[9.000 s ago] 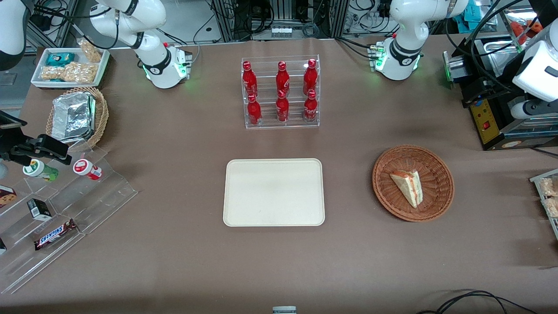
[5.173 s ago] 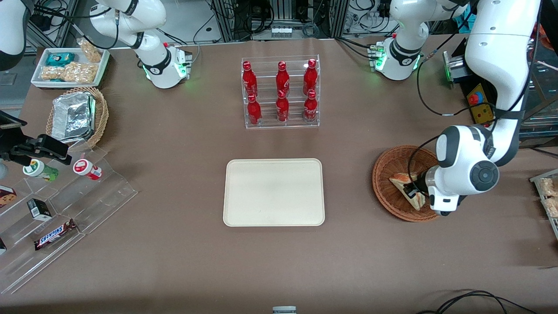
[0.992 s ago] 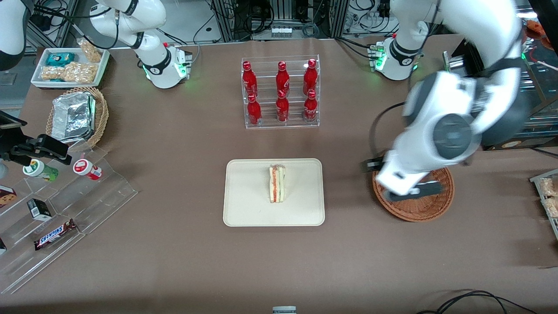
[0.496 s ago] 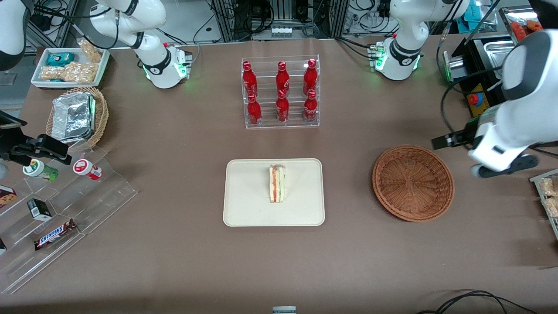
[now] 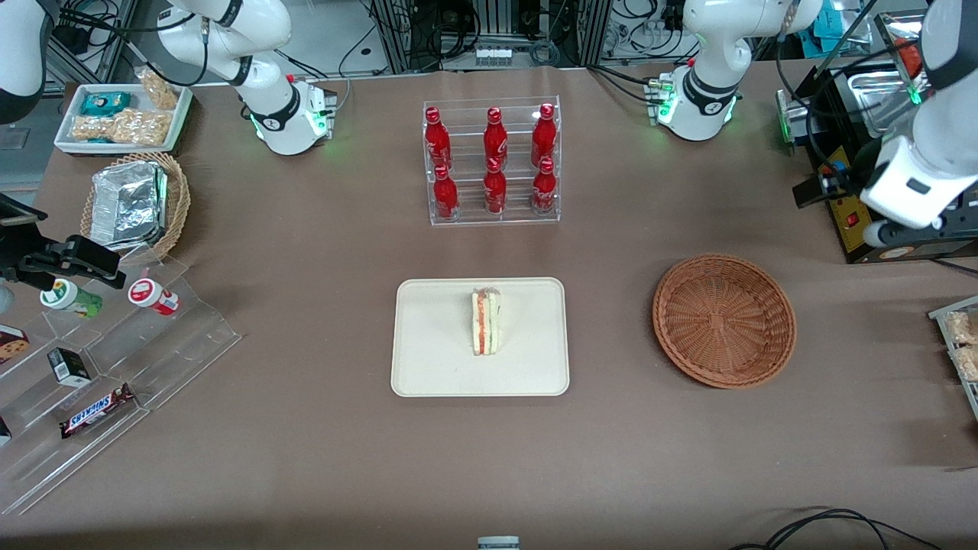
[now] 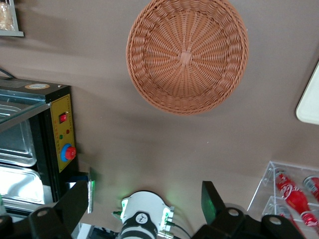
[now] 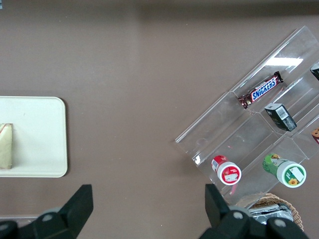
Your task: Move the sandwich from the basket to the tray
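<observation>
The sandwich [image 5: 486, 321] stands on its edge in the middle of the cream tray [image 5: 435, 344], its orange and green layers showing; the right wrist view catches its end [image 7: 6, 145] on the tray [image 7: 40, 134]. The reddish-brown basket [image 5: 723, 321] beside the tray holds nothing. My gripper [image 5: 852, 212] hangs high near the working arm's end of the table, farther from the camera than the basket. In the left wrist view the gripper [image 6: 144, 201] is open with nothing between its fingers, and the basket [image 6: 187, 52] and a tray corner [image 6: 310, 99] lie below.
A clear rack of red bottles [image 5: 493, 160] stands farther from the camera than the tray. A black oven with a yellow panel [image 6: 30, 134] sits under my gripper. Toward the parked arm's end are an acrylic snack stand [image 5: 114, 367] and a foil-filled tan basket [image 5: 134, 202].
My gripper has swung away from above the basket toward the working arm's end and farther from the camera. The sandwich has moved from the basket to the tray.
</observation>
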You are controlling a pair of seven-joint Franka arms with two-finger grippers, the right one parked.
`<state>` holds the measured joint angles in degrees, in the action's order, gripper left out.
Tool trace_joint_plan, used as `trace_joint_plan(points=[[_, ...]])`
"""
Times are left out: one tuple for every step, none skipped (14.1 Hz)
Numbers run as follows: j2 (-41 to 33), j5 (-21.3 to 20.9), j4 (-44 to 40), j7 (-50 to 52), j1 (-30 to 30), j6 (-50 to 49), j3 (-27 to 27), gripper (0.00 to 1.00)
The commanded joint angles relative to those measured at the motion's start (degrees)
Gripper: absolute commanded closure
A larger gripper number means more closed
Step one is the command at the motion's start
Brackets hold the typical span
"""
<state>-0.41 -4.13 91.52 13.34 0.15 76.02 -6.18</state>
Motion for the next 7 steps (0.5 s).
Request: trace_joint_plan(points=[[-2.40, -1.32, 2.00, -7.25, -0.15, -0.52, -0.24, 0.00], [-2.31, -1.32, 1.48, -7.63, -0.15, -1.05, -0.24, 0.00], [-1.88, -1.23, -0.09, -7.37, -0.15, -1.31, -0.24, 0.00], [-1.70, -1.14, -1.50, -7.19, -0.24, -1.92, -0.32, 0.00], [-1.70, -0.71, -2.65, -7.28, -0.24, -2.89, -0.32, 0.00], [-1.70, -0.35, -4.49, -7.36, -0.24, -3.77, -0.32, 0.00], [-1.61, -0.79, -6.07, -7.71, -0.24, -4.65, -0.32, 0.00]])
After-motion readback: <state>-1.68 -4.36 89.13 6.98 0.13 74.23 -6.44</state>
